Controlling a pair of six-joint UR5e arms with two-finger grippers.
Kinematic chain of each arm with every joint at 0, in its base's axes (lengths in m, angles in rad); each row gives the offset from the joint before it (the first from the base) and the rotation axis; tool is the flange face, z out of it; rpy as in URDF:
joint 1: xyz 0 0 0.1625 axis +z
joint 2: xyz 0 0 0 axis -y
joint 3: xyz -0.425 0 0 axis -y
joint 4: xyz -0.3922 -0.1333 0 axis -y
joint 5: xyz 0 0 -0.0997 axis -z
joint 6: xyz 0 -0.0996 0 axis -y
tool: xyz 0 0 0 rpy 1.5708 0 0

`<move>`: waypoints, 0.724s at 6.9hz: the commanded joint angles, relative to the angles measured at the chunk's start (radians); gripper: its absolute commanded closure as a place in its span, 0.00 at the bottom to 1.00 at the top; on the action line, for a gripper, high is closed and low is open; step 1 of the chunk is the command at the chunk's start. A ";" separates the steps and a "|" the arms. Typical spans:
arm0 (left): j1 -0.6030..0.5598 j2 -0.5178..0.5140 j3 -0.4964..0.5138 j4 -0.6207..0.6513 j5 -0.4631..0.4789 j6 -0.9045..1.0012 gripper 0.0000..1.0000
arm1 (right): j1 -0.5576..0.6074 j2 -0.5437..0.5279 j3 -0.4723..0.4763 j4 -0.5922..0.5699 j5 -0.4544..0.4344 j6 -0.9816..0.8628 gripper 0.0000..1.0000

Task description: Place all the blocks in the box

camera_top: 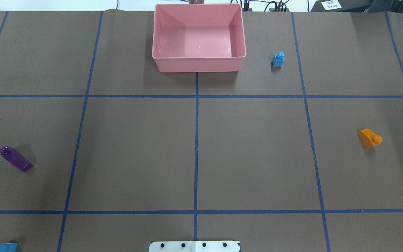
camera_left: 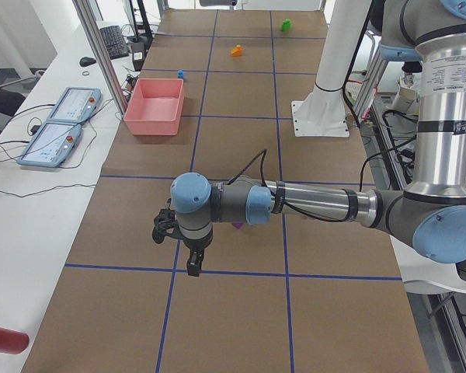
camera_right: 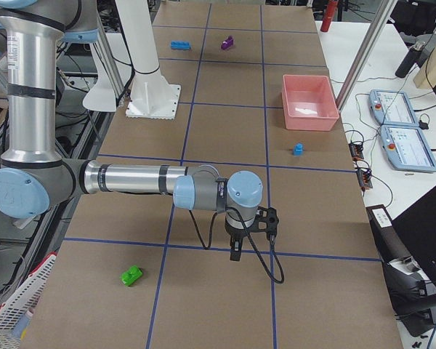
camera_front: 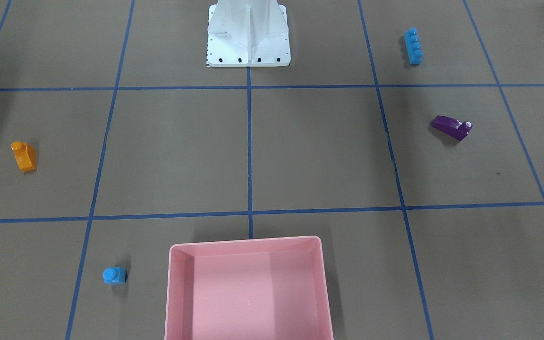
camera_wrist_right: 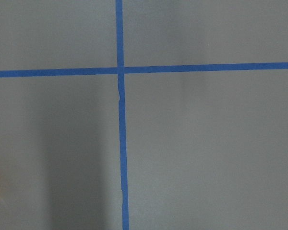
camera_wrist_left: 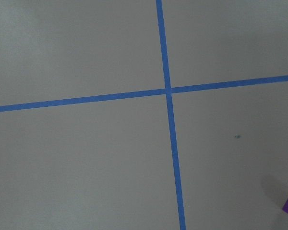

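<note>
The pink box (camera_top: 198,64) sits at the far edge of the table, across from the robot and in the middle. All five blocks lie on the brown table (camera_top: 135,150), outside the box.

The small blue block (camera_top: 278,59) stands just beside the box, on the robot's right side, with its one stud up. The orange block (camera_top: 369,138) lies farther from the box on that same side and nearer to the robot. The green block (camera_right: 131,275) is the farthest from the box, way out at the right end of the table.

On the other side of the box, the purple block (camera_top: 14,159) lies well away and nearer to the robot. The long blue block (camera_front: 413,46) is farther from the box still, close to the robot's edge of the table.

The left gripper (camera_left: 179,249) hangs over the table on the box's left side, near the purple block. The right gripper (camera_right: 253,234) hangs over the table on the box's right side, between the small blue block and the green block. Both point down and hold nothing. I cannot tell if their fingers are spread or pressed together.

The white base (camera_front: 248,35) stands straight across the table from the box. Blue tape lines (camera_top: 196,154) cut the table into squares.
</note>
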 commanded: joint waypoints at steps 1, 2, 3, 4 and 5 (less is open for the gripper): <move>-0.002 0.000 -0.002 0.000 0.000 0.000 0.00 | 0.000 0.000 0.004 0.000 0.000 -0.001 0.00; 0.000 0.000 -0.005 0.000 0.000 0.000 0.00 | 0.000 0.003 0.004 0.002 0.000 -0.001 0.00; 0.000 -0.017 -0.033 0.002 0.003 -0.003 0.00 | 0.000 0.014 0.019 0.005 -0.002 -0.001 0.00; 0.006 -0.038 -0.044 0.003 0.008 -0.003 0.00 | -0.009 0.031 0.059 0.006 0.006 0.000 0.00; 0.011 -0.055 -0.053 0.002 0.002 -0.003 0.00 | -0.056 0.055 0.083 0.014 0.023 -0.001 0.00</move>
